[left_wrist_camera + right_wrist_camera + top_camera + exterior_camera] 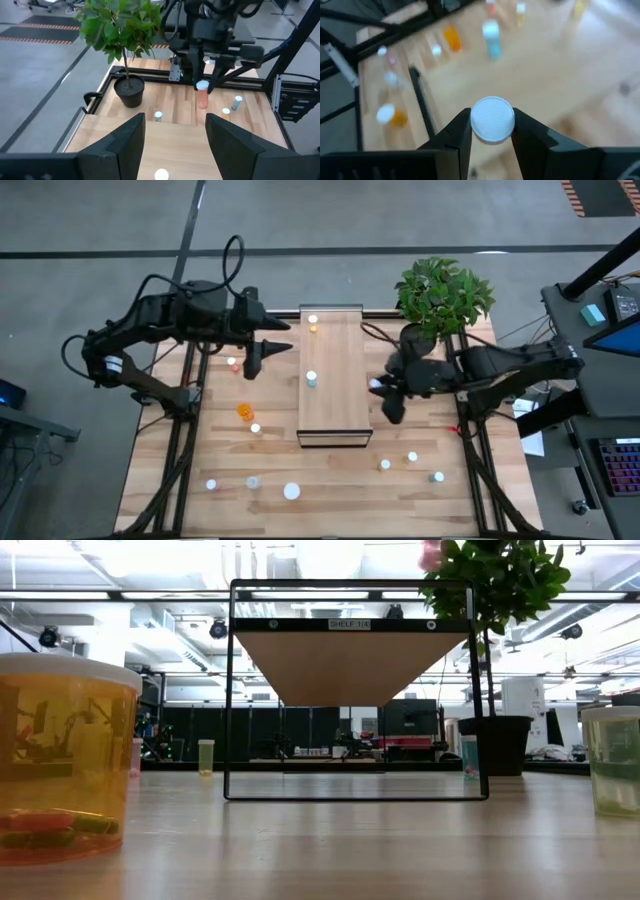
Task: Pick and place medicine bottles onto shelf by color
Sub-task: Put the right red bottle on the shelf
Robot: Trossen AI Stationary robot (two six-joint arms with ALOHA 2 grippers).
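The shelf (pixel 335 395) is a light-wood board in a dark frame at the table's middle. On it stand an orange bottle (pixel 313 326) at the far end and a pale blue bottle (pixel 311 379) at the middle. My right gripper (pixel 385 390) is just off the shelf's right edge, shut on a pinkish-orange bottle (pixel 202 99). My left gripper (pixel 266 346) hangs open and empty over the table, left of the shelf. Loose bottles stand on the table, among them an orange one (pixel 245 412) and a white one (pixel 255 428). My right gripper pinches the bottle's white cap (pixel 492 119) between its two fingers, one on each side of the cap's rim. The fingers come in from the right at a slant, pointing about halfway between down and level. The bottle hangs upright below them (pixel 202 100), lifted clear of the table.
A potted green plant (pixel 440 295) stands at the table's far right corner, close behind my right arm. Several more bottles stand near the front edge on the left (pixel 252 481) and right (pixel 412 458). One pinkish bottle (pixel 233 363) stands below my left gripper.
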